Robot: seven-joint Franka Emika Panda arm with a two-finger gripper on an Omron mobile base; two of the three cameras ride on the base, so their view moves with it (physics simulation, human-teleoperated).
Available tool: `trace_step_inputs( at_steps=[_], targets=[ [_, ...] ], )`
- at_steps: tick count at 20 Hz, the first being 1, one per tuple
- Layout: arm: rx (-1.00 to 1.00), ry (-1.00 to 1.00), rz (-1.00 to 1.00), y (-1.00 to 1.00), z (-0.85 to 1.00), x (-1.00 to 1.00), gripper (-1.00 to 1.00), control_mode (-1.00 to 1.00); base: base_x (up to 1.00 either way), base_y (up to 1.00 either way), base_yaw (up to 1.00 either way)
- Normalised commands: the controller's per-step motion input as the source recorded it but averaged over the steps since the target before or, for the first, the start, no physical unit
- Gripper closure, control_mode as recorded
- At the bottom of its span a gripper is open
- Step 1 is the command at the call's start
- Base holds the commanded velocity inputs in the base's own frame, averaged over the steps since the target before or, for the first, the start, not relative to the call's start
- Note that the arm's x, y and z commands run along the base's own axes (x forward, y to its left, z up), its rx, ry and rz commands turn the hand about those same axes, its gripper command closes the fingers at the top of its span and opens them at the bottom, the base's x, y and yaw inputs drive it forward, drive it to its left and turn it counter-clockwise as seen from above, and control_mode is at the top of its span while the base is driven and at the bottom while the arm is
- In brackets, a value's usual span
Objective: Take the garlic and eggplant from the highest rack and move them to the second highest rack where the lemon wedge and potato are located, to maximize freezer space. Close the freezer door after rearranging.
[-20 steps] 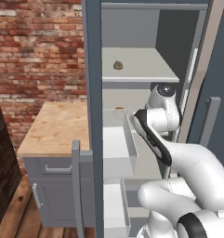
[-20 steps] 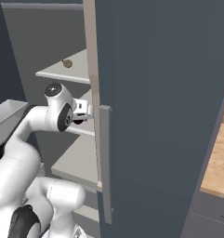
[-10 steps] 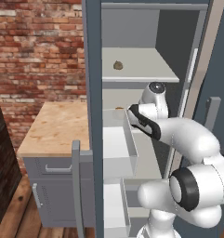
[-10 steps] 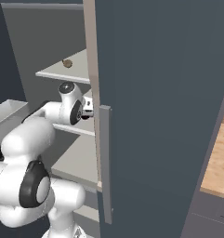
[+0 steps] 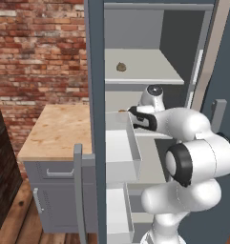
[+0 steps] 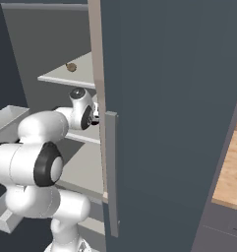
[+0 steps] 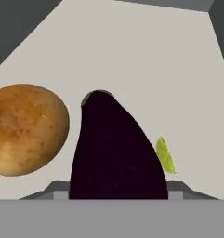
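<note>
Eggplant at the second rack, garlic up on the top one.

From my seat I see the freezer door (image 6: 174, 113) standing wide open, its tall slab covering most of the right base view, and the white arm (image 5: 193, 143) reaching into the cabinet at the second highest rack (image 7: 146, 60). On the highest rack (image 5: 150, 71) the garlic (image 5: 121, 66) sits alone, well apart from the hand. Through the hand view the dark eggplant (image 7: 114, 148) rises straight up from the bottom edge, right in front of the camera, with the potato (image 7: 26, 128) just beside it on one side and the lemon wedge (image 7: 165, 155) peeking out from behind its other edge. The fingertips show on either side of the eggplant, but I cannot tell whether the gripper is clamped on it or loose.
</note>
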Motion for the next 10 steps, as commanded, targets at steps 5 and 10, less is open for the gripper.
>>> trace_step_inputs(
  at_steps=[5,10],
  targets=[
    [0.01,0.00,-0.02,-0.03,-0.05,0.09,-1.00,-1.00,0.00,0.00,0.00],
    [0.00,-0.01,0.00,-0.03,0.00,-0.03,-1.00,-1.00,0.00,0.00,0.00]
  ],
)
